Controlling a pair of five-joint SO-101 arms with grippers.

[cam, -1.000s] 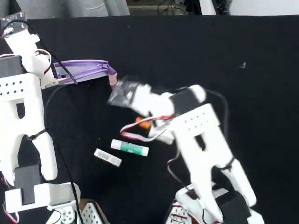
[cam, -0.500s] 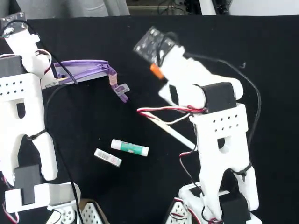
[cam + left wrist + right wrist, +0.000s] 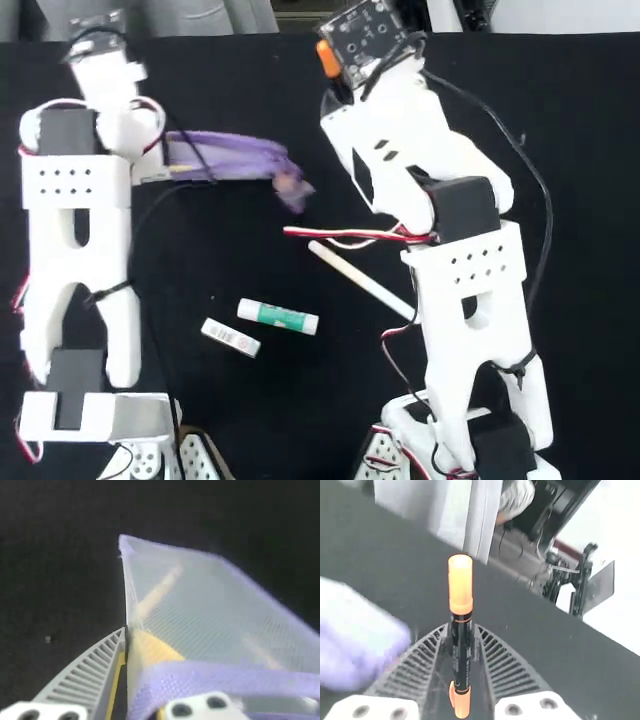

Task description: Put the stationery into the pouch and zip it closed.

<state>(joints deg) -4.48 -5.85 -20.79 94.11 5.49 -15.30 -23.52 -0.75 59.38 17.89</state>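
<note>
**Pouch gripped on one side, orange marker gripped on the other**

In the high view the left arm stands along the left edge of the frame. Its pincer [image 3: 125,636] is closed on one edge of the purple-trimmed mesh pouch [image 3: 235,157]. The pouch stretches from the pincer toward the middle of the upper frame, and its far end droops. In the left wrist view the pouch [image 3: 200,620] fans out from the pincer's fingers. A pale stick-like shape shows through the mesh, but I cannot tell whether it lies inside the pouch or behind it.

The right arm rises through the centre-right of the high view. Its pincer [image 3: 461,630] is clamped on an orange marker [image 3: 460,605], whose cap end sticks out past the fingertips. In the high view the marker [image 3: 326,57] sits at the top centre of the frame, well apart from the pouch.

Three pieces of stationery lie on the black table [image 3: 560,150].
- A glue stick [image 3: 278,316] with a green band lies just left of the lower centre.
- A small white eraser [image 3: 231,337] lies just beside the glue stick, to its lower left.
- A long white pencil [image 3: 362,281] slants from the centre down toward the right arm's base.

None of the three touches the pouch.
</note>
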